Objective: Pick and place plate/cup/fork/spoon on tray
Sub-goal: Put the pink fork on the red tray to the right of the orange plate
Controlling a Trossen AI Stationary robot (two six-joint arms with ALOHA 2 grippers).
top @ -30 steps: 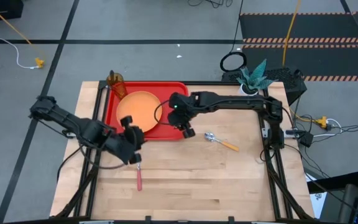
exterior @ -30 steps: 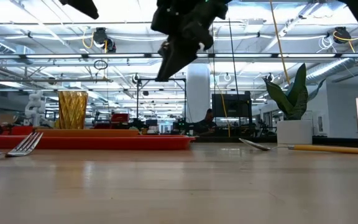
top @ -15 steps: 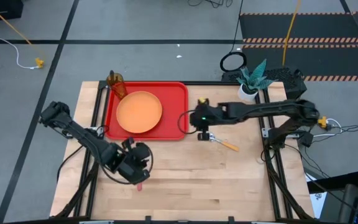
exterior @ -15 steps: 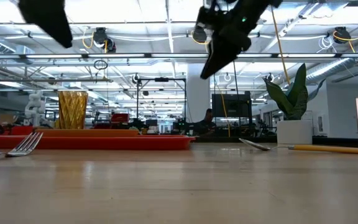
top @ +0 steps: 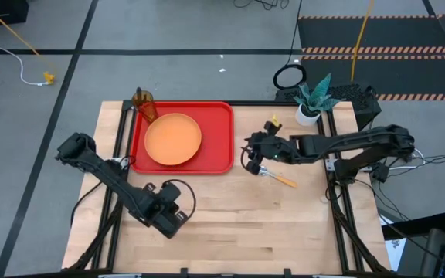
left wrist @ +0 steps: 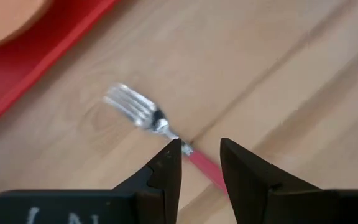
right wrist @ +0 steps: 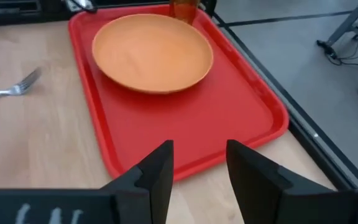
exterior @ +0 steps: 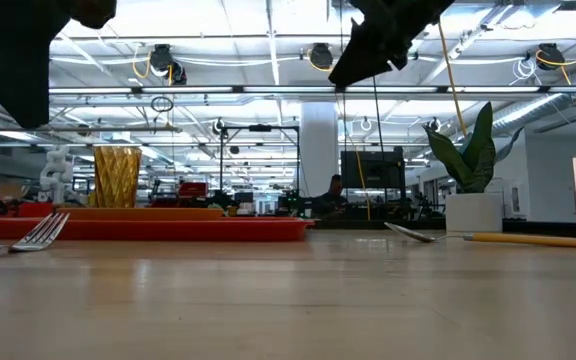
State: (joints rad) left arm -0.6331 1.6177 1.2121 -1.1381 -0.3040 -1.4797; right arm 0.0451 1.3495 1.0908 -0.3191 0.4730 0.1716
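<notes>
The fork (left wrist: 143, 113) lies flat on the wood just off the near edge of the red tray (top: 219, 131), tines toward the tray. My left gripper (left wrist: 199, 146) hangs open above its red handle (left wrist: 205, 169), which shows through the gap; in the high view the gripper (top: 168, 218) hides the fork. The orange plate (top: 173, 139) rests on the tray, and the amber cup (top: 143, 100) stands at the tray's far left corner. The spoon (top: 276, 176) lies right of the tray. My right gripper (top: 247, 158) hovers open between tray and spoon, holding nothing.
A white pot with a green plant (top: 309, 108) stands at the table's far right corner. Bare wood (top: 269, 232) stretches along the near side, between and in front of both arms.
My left gripper has gone down and toward the table's near edge, rolling its wrist, and now hangs over the fork. My right gripper has drawn back from the tray's right side toward the table's right edge, turning as it went. Plate, cup, fork and spoon have stayed put.
</notes>
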